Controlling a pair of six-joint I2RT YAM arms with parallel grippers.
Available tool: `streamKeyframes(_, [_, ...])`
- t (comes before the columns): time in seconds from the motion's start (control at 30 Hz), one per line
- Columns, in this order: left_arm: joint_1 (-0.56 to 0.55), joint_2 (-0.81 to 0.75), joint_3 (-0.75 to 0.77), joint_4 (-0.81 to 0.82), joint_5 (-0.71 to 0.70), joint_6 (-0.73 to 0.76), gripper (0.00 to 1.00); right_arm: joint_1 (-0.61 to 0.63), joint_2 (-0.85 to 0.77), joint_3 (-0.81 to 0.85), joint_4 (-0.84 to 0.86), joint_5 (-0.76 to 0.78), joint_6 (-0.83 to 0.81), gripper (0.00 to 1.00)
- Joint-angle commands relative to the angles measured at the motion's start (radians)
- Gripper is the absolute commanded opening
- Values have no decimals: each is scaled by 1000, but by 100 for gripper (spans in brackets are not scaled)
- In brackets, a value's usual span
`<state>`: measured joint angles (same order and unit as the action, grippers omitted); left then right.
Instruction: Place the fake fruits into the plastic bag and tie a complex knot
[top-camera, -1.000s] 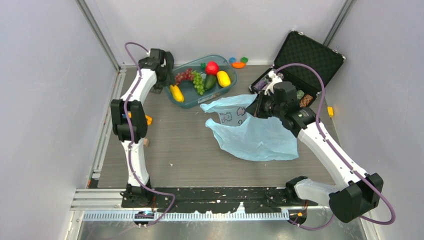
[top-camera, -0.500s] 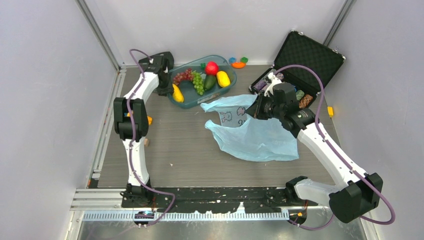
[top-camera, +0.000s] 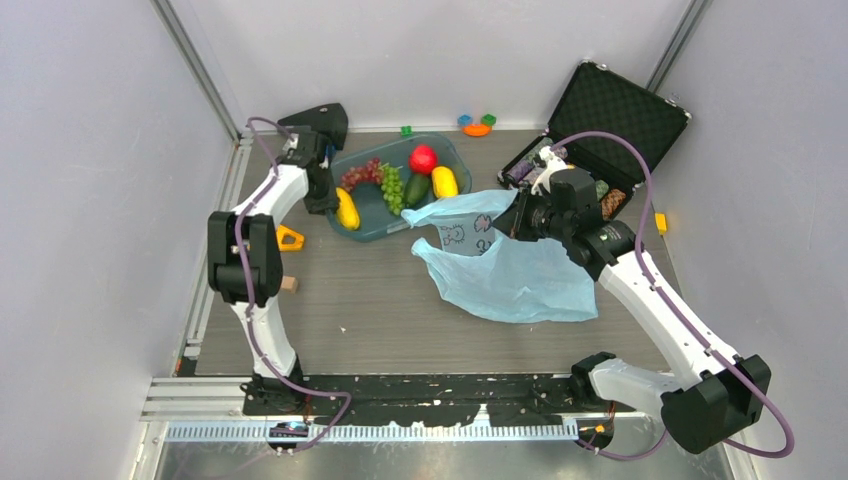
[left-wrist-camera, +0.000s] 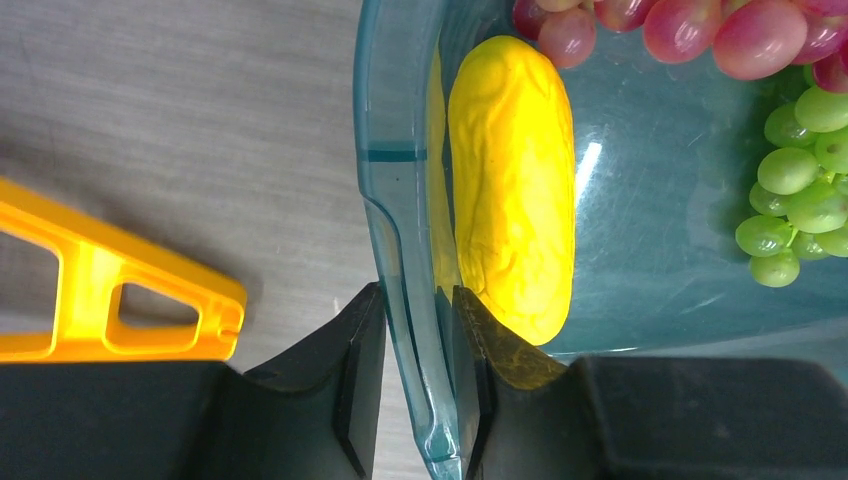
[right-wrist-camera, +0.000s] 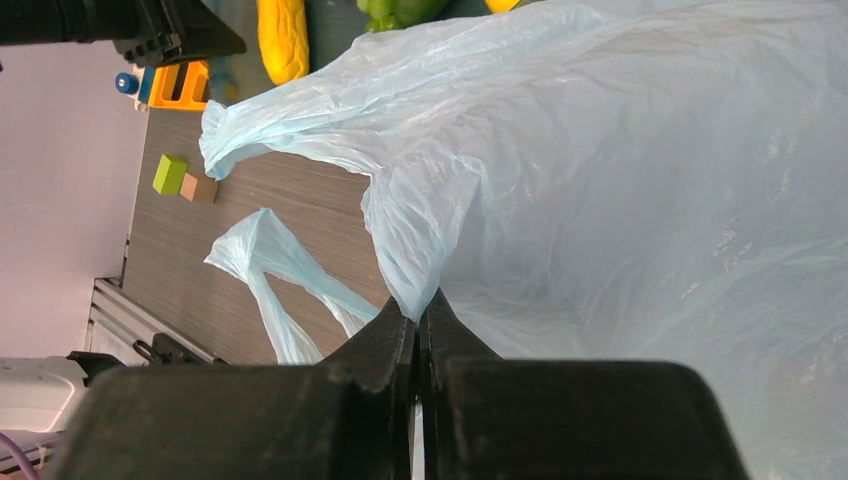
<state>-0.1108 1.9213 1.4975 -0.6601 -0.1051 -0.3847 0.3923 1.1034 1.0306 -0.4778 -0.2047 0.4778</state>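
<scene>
- plastic bag (top-camera: 510, 275): thin light-blue film, semi-translucent; it is lying crinkled and creased and is showing a soft sheen.
- tub (left-wrist-camera: 395, 200): clear blue-tinted hard plastic, smooth; it is catching glossy highlights.
- yellow fruit (left-wrist-camera: 512, 190): moulded plastic; the skin is looking wrinkled and pitted, mildly shiny.
- purple grapes (left-wrist-camera: 690, 25) and green grapes (left-wrist-camera: 800, 190): smooth plastic beads; they are gleaming.
- table (left-wrist-camera: 180, 120): grey wood-grain surface; it is looking matt and finely streaked.
- orange piece (left-wrist-camera: 100, 300): smooth plastic; it is showing a satin finish.
- case (top-camera: 620, 105): black; the lid lining is looking dimpled, like foam.
</scene>
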Motion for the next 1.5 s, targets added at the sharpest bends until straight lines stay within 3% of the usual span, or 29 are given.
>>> streamKeyframes(0.0, [4, -138, -152, 32, -42, 13, 26, -3, -38, -15, 38, -21, -7, 5])
streamKeyframes(0.13, [5, -215, -255, 62, -43, 8, 28, -3, -37, -18, 39, -33, -14, 5])
streamKeyframes(0.2, [4, -236, -271, 60, -45, 12, 34, -4, -35, -18, 41, -37, -15, 5])
streamKeyframes(0.33, [1, -280, -254, 38, -48, 27, 77, -3, -35, -18, 45, -38, -16, 5])
streamKeyframes(0.43, [-21, -319, -221, 27, -77, 45, 88, -3, -34, -13, 44, -30, -18, 5])
streamKeyframes(0.67, [-100, -345, -71, 22, -178, 119, 90, -3, -20, -2, 41, -12, -18, 5])
streamKeyframes(0.97, [-124, -58, 202, -62, 60, 167, 78, -3, 4, 19, 33, 2, -19, 5])
streamKeyframes(1.3, [-141, 164, 430, -168, 12, 165, 84, -3, 15, 36, 24, 16, -14, 5])
streamKeyframes(1.47, [-141, 239, 487, -213, 16, 158, 78, -3, 18, 40, 23, 17, -14, 5])
